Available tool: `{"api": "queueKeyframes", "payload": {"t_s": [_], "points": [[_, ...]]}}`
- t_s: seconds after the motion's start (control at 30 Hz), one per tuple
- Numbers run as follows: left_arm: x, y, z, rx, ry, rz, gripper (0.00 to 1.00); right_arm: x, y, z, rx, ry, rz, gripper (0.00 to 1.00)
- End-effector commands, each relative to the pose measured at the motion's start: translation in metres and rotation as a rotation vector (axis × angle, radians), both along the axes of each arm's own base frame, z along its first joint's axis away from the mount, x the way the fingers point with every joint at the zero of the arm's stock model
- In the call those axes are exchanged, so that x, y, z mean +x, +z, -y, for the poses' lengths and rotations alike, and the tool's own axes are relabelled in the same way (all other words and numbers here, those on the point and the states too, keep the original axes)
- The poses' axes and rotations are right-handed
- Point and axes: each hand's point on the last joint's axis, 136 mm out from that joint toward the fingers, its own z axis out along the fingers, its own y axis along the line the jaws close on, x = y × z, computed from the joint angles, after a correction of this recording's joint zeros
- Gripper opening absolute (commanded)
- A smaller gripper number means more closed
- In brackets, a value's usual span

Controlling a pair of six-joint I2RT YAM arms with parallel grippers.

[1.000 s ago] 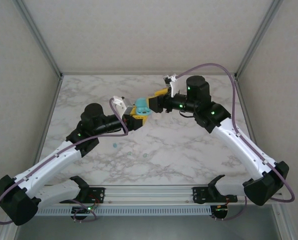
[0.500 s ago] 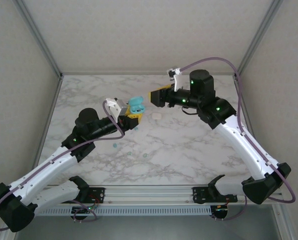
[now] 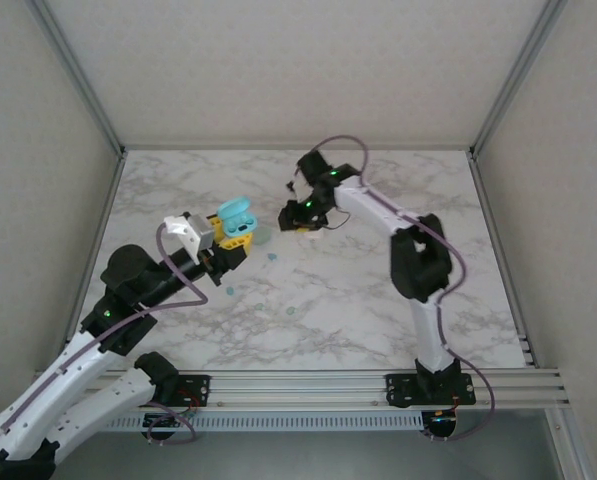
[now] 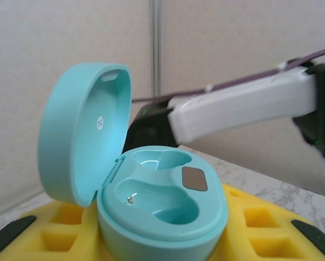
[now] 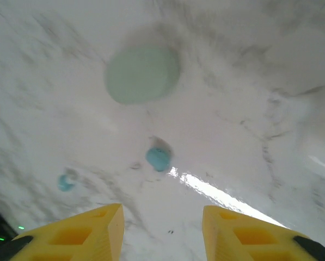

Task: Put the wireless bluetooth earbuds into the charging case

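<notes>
Right gripper [image 5: 161, 228] swung down; teal earbud [image 5: 158, 159] tiny, rounded, blurred.

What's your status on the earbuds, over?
Left gripper shut on open teal charging case, wells empty. Right gripper open above teal earbud on table. Mint green disc beyond it, apart.

White-and-grey marbled table [image 3: 378, 300], plain pale walls [image 3: 298, 70] on its left, far and right sides, slanting metal corner posts [image 3: 78, 75], grooved aluminium rail [image 3: 298, 385] along the near edge.
</notes>
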Motion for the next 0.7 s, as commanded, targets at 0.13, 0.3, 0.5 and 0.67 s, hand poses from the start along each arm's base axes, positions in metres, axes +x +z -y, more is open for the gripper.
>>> {"api": "queueKeyframes", "payload": {"t_s": [0.13,0.3,0.5,0.67], "points": [[-0.005,0.001,-0.010,0.022,0.031,0.010,0.12,-0.019,-0.025,-0.021,-0.168,0.200,0.034,0.45],[-0.005,0.004,-0.009,0.023,0.027,0.019,0.12,-0.021,-0.039,-0.028,-0.195,0.243,0.038,0.45],[-0.003,0.003,-0.006,0.030,0.021,0.018,0.12,-0.026,-0.049,-0.037,-0.227,0.292,0.047,0.46],[-0.003,0.003,-0.006,0.026,0.019,0.015,0.12,-0.026,-0.057,-0.039,-0.256,0.297,0.048,0.46]]}}
